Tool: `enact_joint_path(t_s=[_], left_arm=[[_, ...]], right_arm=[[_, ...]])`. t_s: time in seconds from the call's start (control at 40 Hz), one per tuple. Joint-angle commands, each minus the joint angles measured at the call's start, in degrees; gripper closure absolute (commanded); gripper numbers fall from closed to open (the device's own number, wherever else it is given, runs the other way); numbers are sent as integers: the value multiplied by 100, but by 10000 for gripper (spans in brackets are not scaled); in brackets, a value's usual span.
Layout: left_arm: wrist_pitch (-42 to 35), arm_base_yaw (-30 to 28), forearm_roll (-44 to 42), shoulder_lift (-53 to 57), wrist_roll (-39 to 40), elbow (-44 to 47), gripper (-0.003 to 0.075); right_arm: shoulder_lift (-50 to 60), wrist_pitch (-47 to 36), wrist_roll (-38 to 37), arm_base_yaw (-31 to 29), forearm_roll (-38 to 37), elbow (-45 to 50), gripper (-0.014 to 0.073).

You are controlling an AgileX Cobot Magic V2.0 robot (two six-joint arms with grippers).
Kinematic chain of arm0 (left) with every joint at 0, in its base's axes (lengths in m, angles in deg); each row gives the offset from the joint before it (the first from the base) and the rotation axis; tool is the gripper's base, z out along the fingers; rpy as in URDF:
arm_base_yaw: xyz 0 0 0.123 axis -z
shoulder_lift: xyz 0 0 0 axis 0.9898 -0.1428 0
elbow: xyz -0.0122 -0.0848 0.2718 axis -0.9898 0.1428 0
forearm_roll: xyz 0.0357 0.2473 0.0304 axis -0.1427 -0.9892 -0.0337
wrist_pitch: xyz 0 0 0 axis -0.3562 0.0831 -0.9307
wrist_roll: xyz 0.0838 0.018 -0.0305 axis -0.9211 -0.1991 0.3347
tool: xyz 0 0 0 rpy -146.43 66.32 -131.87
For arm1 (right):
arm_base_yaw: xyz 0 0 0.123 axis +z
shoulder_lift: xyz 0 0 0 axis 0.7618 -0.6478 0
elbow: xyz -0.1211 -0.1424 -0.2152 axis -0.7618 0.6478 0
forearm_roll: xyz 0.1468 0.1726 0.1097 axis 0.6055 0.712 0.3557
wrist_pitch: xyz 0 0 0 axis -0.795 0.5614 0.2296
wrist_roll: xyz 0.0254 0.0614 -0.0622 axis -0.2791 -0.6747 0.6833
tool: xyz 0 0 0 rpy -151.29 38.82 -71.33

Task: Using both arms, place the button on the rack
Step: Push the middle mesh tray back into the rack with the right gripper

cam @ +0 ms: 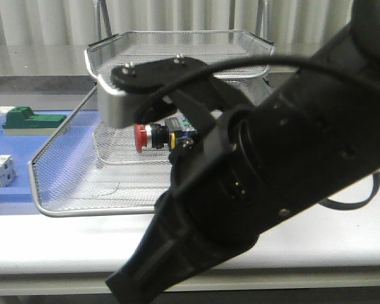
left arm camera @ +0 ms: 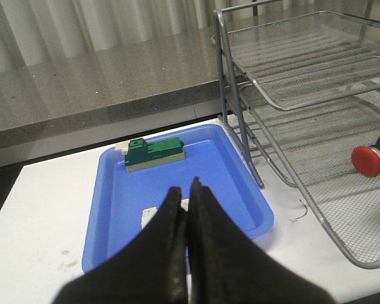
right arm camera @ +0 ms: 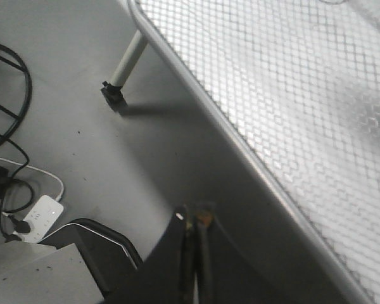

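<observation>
Your red-headed push-button switch (cam: 157, 136) lay on the silver wire-mesh rack's (cam: 57, 152) pulled-out tier; both grippers were closed, empty.

A pale pleated curtain (cam: 44, 22) hangs along the back, above a grey speckled stone ledge (left arm camera: 82, 88). The white table (cam: 329, 244) carries soft, even light. Beneath, the grey floor (right arm camera: 63, 120) holds black cables (right arm camera: 9, 95) and a white power strip (right arm camera: 41, 216).
</observation>
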Motion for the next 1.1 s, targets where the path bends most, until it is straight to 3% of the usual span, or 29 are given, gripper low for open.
enact_joint_path(t_s=[0.0, 0.4, 1.074], left_arm=[[-476, -14, 106, -76, 52, -136, 739], [-476, -14, 106, -76, 52, -136, 739], [-476, -14, 106, -76, 52, -136, 739]], right_arm=[[-38, -595, 49, -19, 42, -187, 653], [-274, -1047, 49, -165, 42, -212, 653], [-424, -950, 49, -1236, -16, -1051, 653]])
